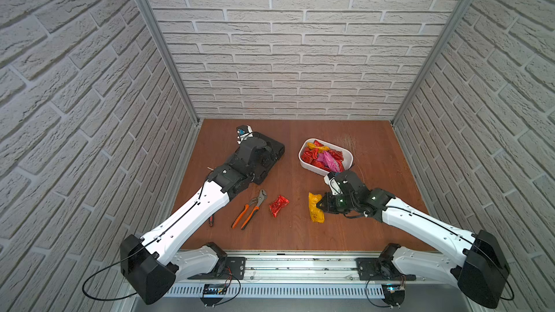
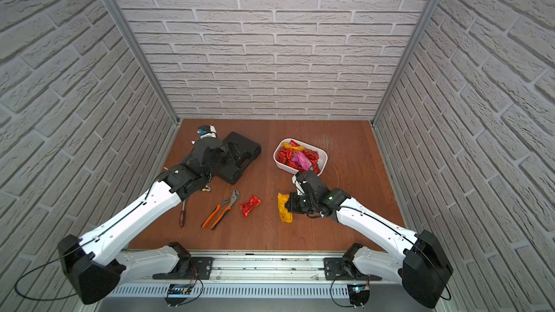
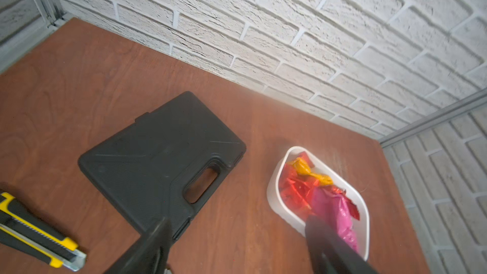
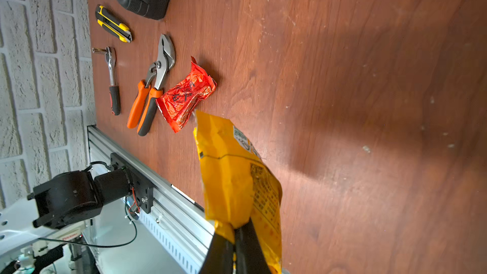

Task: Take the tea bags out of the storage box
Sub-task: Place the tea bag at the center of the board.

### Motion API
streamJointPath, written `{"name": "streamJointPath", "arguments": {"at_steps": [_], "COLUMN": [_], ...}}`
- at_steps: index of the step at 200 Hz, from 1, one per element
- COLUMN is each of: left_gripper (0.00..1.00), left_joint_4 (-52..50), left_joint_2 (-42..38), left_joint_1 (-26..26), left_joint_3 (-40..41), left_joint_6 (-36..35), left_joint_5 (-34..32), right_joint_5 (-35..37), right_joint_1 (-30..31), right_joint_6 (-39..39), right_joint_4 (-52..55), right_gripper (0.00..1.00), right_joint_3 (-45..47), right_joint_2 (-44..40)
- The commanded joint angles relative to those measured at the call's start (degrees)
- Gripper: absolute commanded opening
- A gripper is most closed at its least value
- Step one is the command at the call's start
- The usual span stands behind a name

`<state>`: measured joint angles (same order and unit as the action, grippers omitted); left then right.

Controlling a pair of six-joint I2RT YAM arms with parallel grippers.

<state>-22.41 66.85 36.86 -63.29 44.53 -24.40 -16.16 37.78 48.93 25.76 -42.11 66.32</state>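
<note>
Right claw (image 4: 233, 230) pinched yellow tea bag (image 4: 237, 170) at one end, over table (image 1: 300, 235), near red bag (image 1: 278, 205). Left claw (image 3: 238, 221) gaped wide, empty, over black case (image 3: 158, 154). Most bags (image 1: 321, 157) lay in white box (image 1: 301, 159). Best lower first, then let go.

Tool case (image 3: 158, 154): black, closed, flat on the table (image 1: 375, 205).
Pliers (image 4: 159, 75): orange-handled, beside the ratchet (image 4: 115, 98).
Utility knife (image 3: 37, 233): yellow-black, near the case.
</note>
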Motion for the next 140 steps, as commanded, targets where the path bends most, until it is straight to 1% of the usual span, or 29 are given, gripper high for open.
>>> {"name": "streamJointPath", "arguments": {"at_steps": [1,32,49,69,82,89,93,100,114,124,140], "left_gripper": [0.82,0.82,0.81,0.8,0.79,0.79,0.79,0.79,0.79,0.8,0.8], "left_joint_4": [1.53,3.36,3.65,3.85,3.77,3.38,3.34,3.55,4.12,3.88,4.09], "left_joint_2": [-3.66,-8.45,-11.01,-13.4,-14.69,-15.26,-15.66,-16.22,-17.1,-17.28,-16.88], "left_joint_1": [-0.14,-0.19,-0.17,-0.21,-0.21,-0.19,-0.18,-0.12,0.05,0.21,0.23], "left_joint_3": [2.65,7.22,9.18,11.18,12.04,12.23,12.43,12.78,13.62,13.99,14.17], "left_joint_6": [-9.71,-9.97,-9.23,-8.46,-8.21,-7.81,-7.57,-7.09,-6.54,-6.16,-6.56], "left_joint_5": [-1.36,-0.94,-0.81,-0.91,-0.99,-1.39,-1.55,-1.9,-3.03,-4.22,-4.73], "right_joint_5": [1.22,-0.16,-0.98,-1.33,-0.62,0.92,1.86,3.86,6.18,7.0,8.11], "right_joint_1": [1.86,4.8,5.55,5.82,5.91,5.93,5.9,5.92,5.93,5.93,5.95], "right_joint_6": [9.27,13.25,14.11,14.31,12.9,11.47,10.53,8.65,6.09,4.58,2.75], "right_joint_4": [-5.74,-12.22,-14.55,-15.98,-13.77,-10.62,-8.52,-5.31,-1.95,-0.12,2.31], "right_gripper": [0.03,0.03,0.03,0.03,0.05,0.08,0.11,0.2,0.35,0.41,0.47], "right_joint_3": [-0.59,-2.68,-4.33,-6.05,-8.02,-9.52,-10.46,-11.83,-13.57,-15.02,-17.25], "right_joint_2": [3.55,11.73,16.24,21.1,23.77,24.92,25.49,26.44,27.57,28.3,28.08]}}
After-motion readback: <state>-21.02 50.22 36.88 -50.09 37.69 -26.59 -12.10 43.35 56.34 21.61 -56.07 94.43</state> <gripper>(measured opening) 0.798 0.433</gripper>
